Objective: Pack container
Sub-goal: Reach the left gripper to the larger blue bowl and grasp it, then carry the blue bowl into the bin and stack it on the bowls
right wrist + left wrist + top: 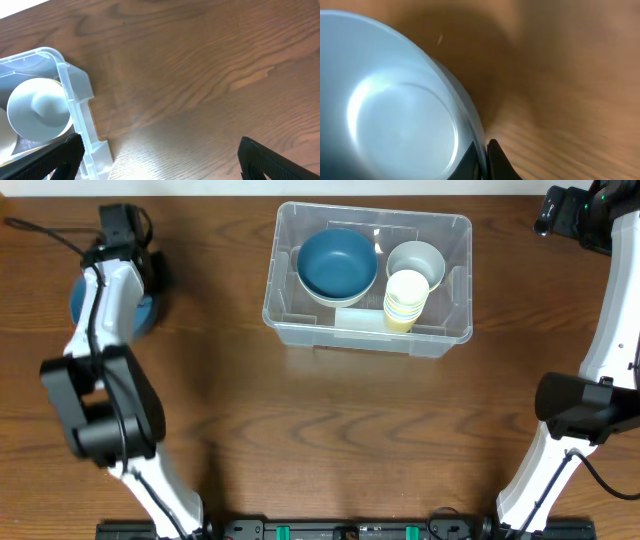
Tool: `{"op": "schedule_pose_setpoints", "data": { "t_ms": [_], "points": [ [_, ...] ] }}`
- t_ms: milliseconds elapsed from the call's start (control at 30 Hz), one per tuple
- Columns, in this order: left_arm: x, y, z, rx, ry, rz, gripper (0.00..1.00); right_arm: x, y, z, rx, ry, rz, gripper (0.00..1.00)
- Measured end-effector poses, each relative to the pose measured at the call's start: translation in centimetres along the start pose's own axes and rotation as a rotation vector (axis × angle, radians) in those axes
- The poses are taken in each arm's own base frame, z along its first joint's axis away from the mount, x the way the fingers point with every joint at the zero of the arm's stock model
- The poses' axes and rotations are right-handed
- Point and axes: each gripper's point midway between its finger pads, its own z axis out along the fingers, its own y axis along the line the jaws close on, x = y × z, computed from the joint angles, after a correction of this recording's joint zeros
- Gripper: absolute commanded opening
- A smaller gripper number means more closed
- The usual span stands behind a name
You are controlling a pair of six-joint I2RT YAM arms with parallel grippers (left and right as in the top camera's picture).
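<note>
Overhead, the left arm [105, 302] is hiding most of a round blue bowl [147, 314]. In the left wrist view the bowl is blurring and running off the left and bottom edges. The right wrist view's left edge is cutting off the clear rectangular plastic container [76, 95].

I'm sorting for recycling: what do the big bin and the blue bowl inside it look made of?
The container: clear glossy plastic, apparently; the table shows through its walls. The blue bowl: opaque, smooth, soft sheen; probably plastic, though glazed ceramic can't be excluded.
</note>
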Motion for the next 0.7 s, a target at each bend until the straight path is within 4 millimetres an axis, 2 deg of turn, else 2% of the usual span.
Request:
{"op": "schedule_pose_setpoints", "data": {
  "t_ms": [133,167,267,367,467,567,700],
  "points": [
    [-2.9,-2.8,-8.0,0.079,-0.161,0.044,0.06,0.0,0.0,0.0,0.000,0.000,0.000,0.99],
    [-3.6,-3.6,-10.6,0.106,-0.212,0.061,0.06,0.0,0.0,0.0,0.000,0.000,0.000,0.99],
    [-4.1,-6.0,-15.3,0.168,-0.302,0.108,0.06,0.0,0.0,0.0,0.000,0.000,0.000,0.99],
    [-4.1,-10.2,-19.3,0.283,-0.387,0.197,0.06,0.0,0.0,0.0,0.000,0.000,0.000,0.99],
    [-2.8,-15.7,-22.2,0.421,-0.439,0.312,0.06,0.0,0.0,0.0,0.000,0.000,0.000,0.99],
    [-0.1,-21.2,-24.0,0.537,-0.448,0.440,0.06,0.0,0.0,0.0,0.000,0.000,0.000,0.99],
    [3.2,-26.2,-25.1,0.637,-0.441,0.555,0.06,0.0,0.0,0.0,0.000,0.000,0.000,0.99]
  ]
}}
